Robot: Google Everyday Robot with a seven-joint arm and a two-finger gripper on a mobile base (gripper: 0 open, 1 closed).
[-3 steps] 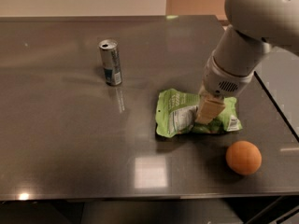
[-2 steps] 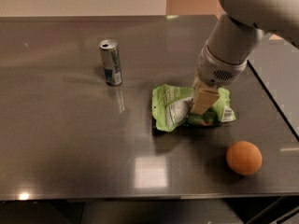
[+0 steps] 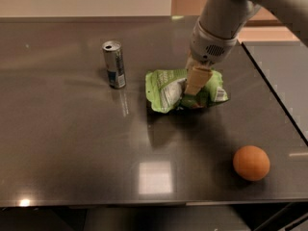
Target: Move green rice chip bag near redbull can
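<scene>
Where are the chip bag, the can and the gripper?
green rice chip bag point(image 3: 164, 88), camera view, white label panel
redbull can point(image 3: 115, 67), camera view, mid-side
gripper point(image 3: 191, 98), camera view, between fingertips gripping the bag

- On the dark flat surface point(image 3: 72, 143), the slim silver metal can point(image 3: 114, 65) stands near the crinkled green foil bag point(image 3: 166, 88), to its left.
- The gripper point(image 3: 192, 97) is over the bag's middle, fingers point(image 3: 196, 80) clamped on it.
- The round orange fruit point(image 3: 251, 162) lies front-right, well apart.

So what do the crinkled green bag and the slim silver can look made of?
The crinkled light-green snack bag, pinched in the gripper at its middle, looks like thin glossy foil or plastic film: sharp creases, sheen. The slim silver drink can looks like metal, probably aluminium: shiny sides, pull-tab top.
</scene>
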